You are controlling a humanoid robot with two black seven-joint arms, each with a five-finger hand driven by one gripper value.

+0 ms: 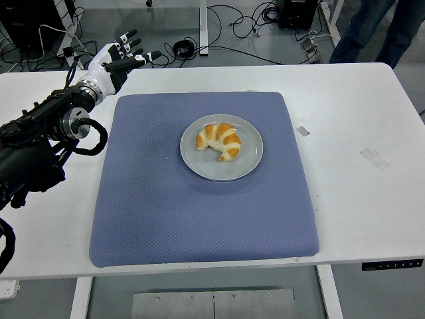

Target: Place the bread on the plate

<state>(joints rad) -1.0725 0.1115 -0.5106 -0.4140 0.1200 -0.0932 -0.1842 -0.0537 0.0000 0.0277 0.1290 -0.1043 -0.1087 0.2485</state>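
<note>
One croissant [220, 140] on plate [247, 166]

The left arm [46, 136] reaches in from the left edge, angled toward the far-left corner of the surface [345, 113]. Its white-and-black left hand [116, 56] hangs above that corner, fingers [129, 43] spread and extended, grasping nothing.

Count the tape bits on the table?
2. One tape piece lies just right of the mat, level with the plate. The other is further right, near the table's right edge. The mat may hide more.
</note>
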